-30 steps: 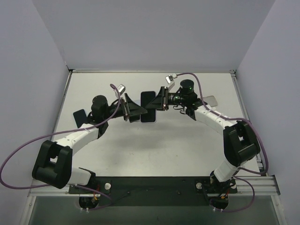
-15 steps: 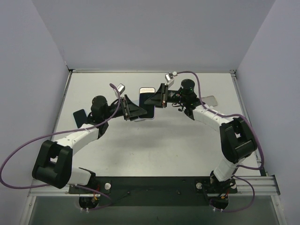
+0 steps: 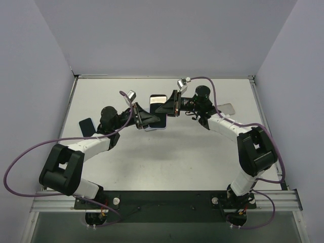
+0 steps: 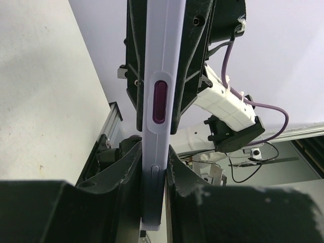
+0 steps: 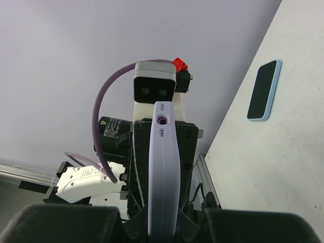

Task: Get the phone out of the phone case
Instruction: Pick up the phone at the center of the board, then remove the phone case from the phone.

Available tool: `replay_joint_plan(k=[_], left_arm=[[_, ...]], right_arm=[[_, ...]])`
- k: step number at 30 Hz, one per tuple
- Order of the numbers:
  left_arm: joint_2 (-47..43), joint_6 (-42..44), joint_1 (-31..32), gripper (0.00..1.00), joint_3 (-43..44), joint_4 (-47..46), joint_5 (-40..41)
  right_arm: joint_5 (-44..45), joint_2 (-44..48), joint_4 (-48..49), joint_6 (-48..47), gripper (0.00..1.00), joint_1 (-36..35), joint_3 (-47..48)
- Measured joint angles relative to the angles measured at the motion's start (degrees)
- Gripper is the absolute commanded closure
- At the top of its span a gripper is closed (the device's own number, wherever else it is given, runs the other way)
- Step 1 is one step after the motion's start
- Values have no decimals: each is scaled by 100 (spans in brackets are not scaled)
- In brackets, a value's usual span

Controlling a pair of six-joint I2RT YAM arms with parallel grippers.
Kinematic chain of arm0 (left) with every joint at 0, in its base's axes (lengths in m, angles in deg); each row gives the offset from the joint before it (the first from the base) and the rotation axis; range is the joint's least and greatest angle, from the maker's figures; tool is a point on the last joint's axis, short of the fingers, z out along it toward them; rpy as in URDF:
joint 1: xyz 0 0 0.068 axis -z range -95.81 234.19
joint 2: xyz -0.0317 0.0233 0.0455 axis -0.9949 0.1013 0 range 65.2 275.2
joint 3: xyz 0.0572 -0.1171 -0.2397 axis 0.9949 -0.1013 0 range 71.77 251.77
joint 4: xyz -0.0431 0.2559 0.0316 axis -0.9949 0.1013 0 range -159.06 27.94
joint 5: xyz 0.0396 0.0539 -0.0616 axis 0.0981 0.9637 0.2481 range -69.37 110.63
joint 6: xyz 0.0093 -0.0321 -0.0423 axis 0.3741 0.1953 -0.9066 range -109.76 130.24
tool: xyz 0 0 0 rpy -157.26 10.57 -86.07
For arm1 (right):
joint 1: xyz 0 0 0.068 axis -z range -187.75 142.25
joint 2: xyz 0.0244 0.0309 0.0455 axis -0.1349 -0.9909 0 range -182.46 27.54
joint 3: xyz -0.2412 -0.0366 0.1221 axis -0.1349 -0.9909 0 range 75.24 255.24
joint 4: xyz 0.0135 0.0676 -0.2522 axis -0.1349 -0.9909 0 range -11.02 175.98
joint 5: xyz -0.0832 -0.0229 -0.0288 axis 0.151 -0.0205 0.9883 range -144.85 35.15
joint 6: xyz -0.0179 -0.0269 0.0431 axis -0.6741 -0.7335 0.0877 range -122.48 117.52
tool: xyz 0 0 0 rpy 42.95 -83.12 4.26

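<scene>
A lavender phone case (image 3: pixel 158 98) with the phone in it hangs above the middle of the table, held between both grippers. In the left wrist view the case (image 4: pixel 161 96) runs edge-on, a purple side button showing, and my left gripper (image 4: pixel 154 169) presses on both faces of its near end. In the right wrist view the case (image 5: pixel 164 167) also stands edge-on, its other end clamped in my right gripper (image 5: pixel 164 225). From above, the left gripper (image 3: pixel 147 119) and right gripper (image 3: pixel 166 107) face each other across the case. The phone's own face shows dark from above.
A dark phone in a light blue case (image 3: pixel 87 126) lies flat on the table at the left, and also shows as the blue-cased phone (image 5: pixel 264 90) in the right wrist view. A flat grey object (image 3: pixel 227 108) lies at the right behind the right arm.
My left gripper has closed from wide open onto the case. The right gripper has moved the case only slightly.
</scene>
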State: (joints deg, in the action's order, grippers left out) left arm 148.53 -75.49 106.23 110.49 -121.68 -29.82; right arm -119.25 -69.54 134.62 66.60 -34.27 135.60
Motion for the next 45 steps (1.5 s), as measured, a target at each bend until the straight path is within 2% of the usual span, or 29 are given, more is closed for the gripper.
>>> replay_joint_plan(k=[2,3,4,5,9,10,11,14,15,20,24,28,31,32,34,36,40,42,43,45], left_arm=[[2,-15,4,76,-13,-85,7],[2,-24,7,82,-13,-87,9],[7,-28,7,96,-15,-87,7],[15,-33,7,100,-17,-87,7],[61,-48,11,100,-52,-83,4],[81,-55,15,100,-57,-90,7],[96,-66,28,100,-59,-87,17],[111,-114,52,100,-66,-221,109],[111,-155,61,100,-66,-295,118],[111,-310,70,100,-103,-518,122],[109,-387,74,100,-131,-660,125],[72,-400,74,100,-142,-754,125],[9,-402,74,100,-157,-789,122],[-13,-400,74,100,-170,-798,122],[-37,-400,74,100,-175,-804,122],[-44,-400,74,100,-175,-804,120],[-46,-413,61,100,-249,-654,254],[-46,-413,61,100,-262,-625,289],[-46,-413,63,100,-262,-629,289],[-52,-411,68,100,-262,-682,291]], right_arm=[[-15,0,0,11,100,2,0],[-15,0,-7,7,100,2,0],[-15,0,-42,-15,100,2,4],[-13,0,-98,-50,100,2,9],[-2,26,-664,-437,100,9,118],[0,46,-968,-603,94,20,199],[0,57,-1298,-798,78,28,306],[13,87,-2334,-1497,58,87,741],[15,101,-2586,-1718,55,107,833],[48,114,-3198,-2236,50,422,1056],[35,105,-3034,-2035,49,560,1067],[-9,55,-2004,-1237,54,577,940],[-59,-116,-754,-256,64,610,798],[-74,-243,-190,205,72,623,778],[-87,-509,688,938,81,664,769],[-74,-804,1342,1735,83,673,769],[-85,-1266,1982,2881,91,693,767],[-96,-1338,2083,3128,94,688,761],[-98,-1338,2114,3193,100,688,754],[-98,-1338,2232,3296,100,688,754]])
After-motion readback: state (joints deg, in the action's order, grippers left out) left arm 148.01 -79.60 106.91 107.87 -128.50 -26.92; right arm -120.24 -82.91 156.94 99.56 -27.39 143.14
